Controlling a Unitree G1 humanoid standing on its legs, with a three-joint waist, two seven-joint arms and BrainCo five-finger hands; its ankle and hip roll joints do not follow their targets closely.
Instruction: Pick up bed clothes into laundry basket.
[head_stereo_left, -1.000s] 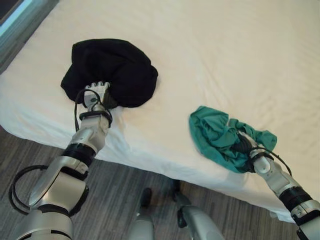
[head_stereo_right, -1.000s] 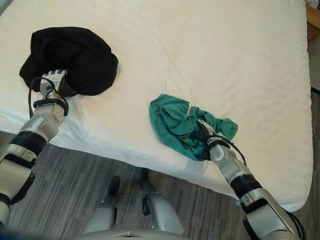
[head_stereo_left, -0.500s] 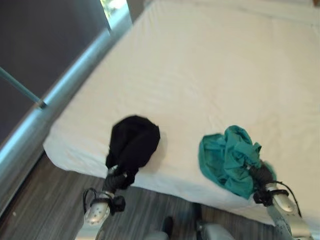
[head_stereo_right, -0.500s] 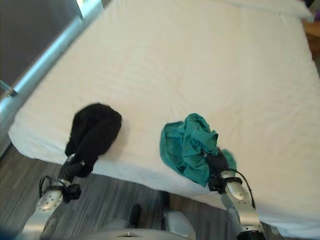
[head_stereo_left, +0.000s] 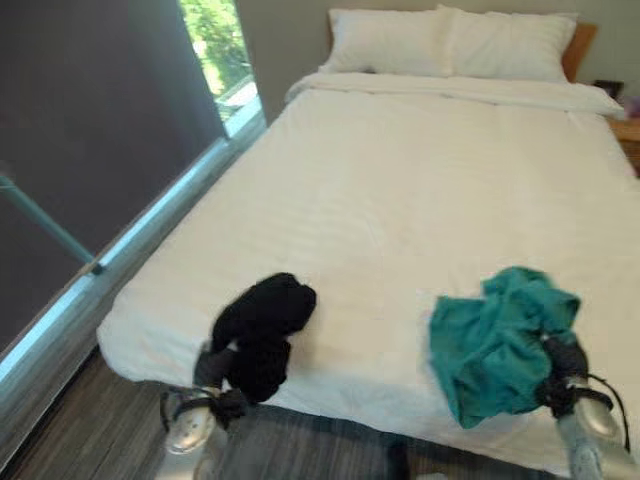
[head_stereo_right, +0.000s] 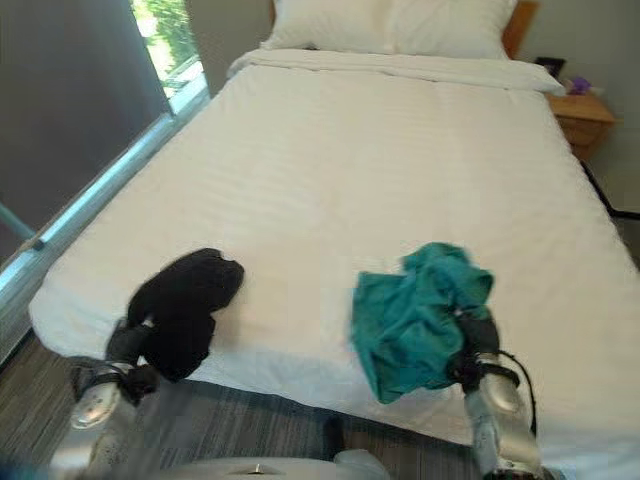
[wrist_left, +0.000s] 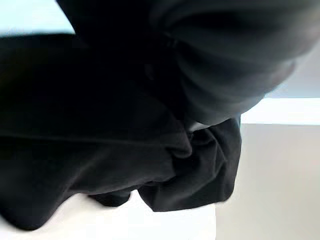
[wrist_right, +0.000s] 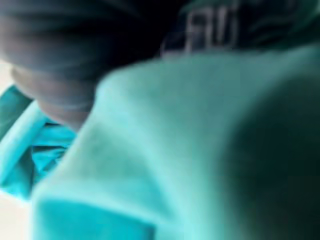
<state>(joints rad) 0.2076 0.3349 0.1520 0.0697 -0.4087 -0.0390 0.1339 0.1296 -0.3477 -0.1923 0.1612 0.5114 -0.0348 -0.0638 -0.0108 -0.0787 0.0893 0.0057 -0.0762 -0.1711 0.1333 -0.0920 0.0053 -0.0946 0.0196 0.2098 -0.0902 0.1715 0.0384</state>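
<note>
A black garment (head_stereo_left: 265, 320) is bunched up at the near left edge of the white bed (head_stereo_left: 400, 190). My left hand (head_stereo_left: 212, 366) grips its lower end above the mattress edge, and the cloth (wrist_left: 100, 130) drapes past the hand's dark cover in the left wrist view. A teal garment (head_stereo_left: 495, 340) hangs crumpled at the near right edge. My right hand (head_stereo_left: 565, 360) is shut on it, with the cloth (wrist_right: 175, 150) pressed close against the hand in the right wrist view.
Two white pillows (head_stereo_left: 450, 45) lie at the head of the bed. A wooden nightstand (head_stereo_right: 580, 110) stands at the far right. A dark glass wall with a window (head_stereo_left: 100, 150) runs along the left side, above grey plank floor (head_stereo_right: 250, 420).
The camera has tilted up, so the whole bed now shows. Both hands have drawn back toward the near edge, each lifting its garment.
</note>
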